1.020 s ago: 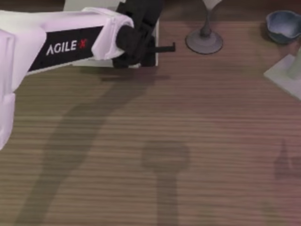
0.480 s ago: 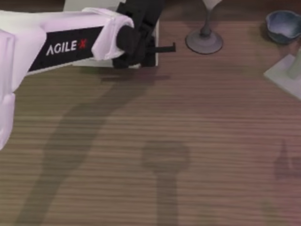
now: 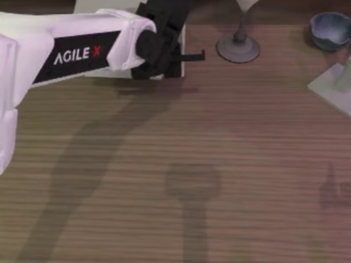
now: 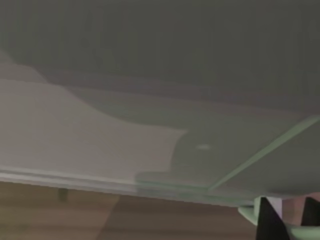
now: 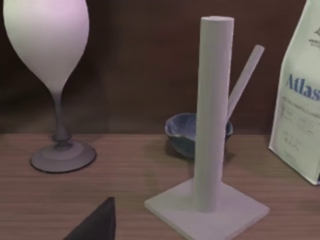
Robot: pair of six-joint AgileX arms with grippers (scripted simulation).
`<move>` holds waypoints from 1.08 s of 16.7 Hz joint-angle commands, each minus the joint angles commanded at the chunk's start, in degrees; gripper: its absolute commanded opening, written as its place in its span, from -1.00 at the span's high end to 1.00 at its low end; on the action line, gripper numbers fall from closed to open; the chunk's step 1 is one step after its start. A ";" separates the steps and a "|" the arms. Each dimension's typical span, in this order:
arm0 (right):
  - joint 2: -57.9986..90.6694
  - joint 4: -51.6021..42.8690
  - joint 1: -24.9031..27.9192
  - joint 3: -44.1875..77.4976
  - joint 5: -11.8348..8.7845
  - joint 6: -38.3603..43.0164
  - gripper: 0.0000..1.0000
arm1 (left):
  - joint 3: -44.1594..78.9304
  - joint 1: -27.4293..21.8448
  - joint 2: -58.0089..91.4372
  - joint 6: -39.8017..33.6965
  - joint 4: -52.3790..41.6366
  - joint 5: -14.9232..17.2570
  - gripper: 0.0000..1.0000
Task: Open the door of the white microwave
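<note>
White microwave [image 3: 104, 5] sits at the table's far edge, left of centre, mostly hidden under the left arm. The door [image 4: 150, 100] fills the left wrist view up close, its lower edge just above the wood. Left gripper [image 3: 181, 55] is right at the microwave's front right corner; can't tell if the fingers are clamped or loose, though dark fingertips [image 4: 270, 222] show by the door's edge. Step looks like gripping or starting the pull; next needs an outward swing about the hinge. Nothing has visibly shifted from half a second ago. Right arm is parked off the right side, facing a wine glass [image 5: 52, 60], a bowl [image 5: 185, 132] and a stand [image 5: 212, 120].
</note>
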 joint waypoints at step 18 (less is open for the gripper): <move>0.00 0.00 0.00 0.00 0.00 0.00 -1.00 | -4.79 0.50 -2.89 3.53 2.97 2.53 1.00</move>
